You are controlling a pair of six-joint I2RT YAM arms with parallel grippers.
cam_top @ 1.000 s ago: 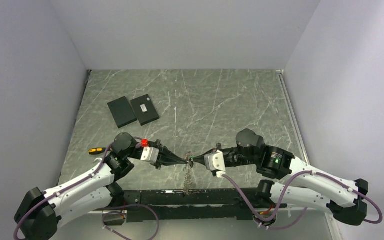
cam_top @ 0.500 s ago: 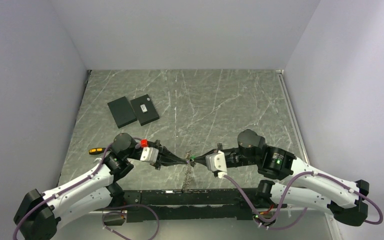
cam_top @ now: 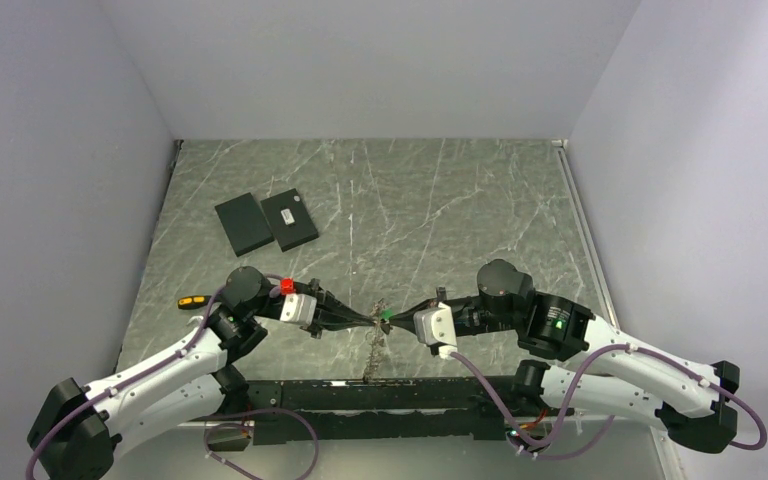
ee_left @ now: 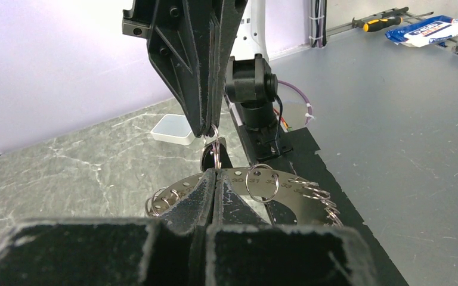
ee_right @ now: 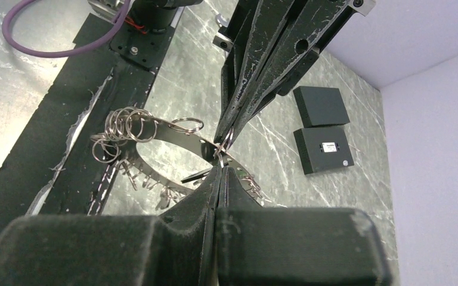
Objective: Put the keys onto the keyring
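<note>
The keyring [ee_left: 215,152] is held in the air above the near middle of the table [cam_top: 440,210], pinched between two facing tips. The left gripper [cam_top: 367,320] is clenched on one edge of it and the right gripper [cam_top: 393,318] on the opposite edge. From the left wrist it shows edge-on, its plane in line with both sets of fingers. A curved metal plate with rings [cam_top: 374,352] in its holes hangs from it toward the table's near edge.
</note>
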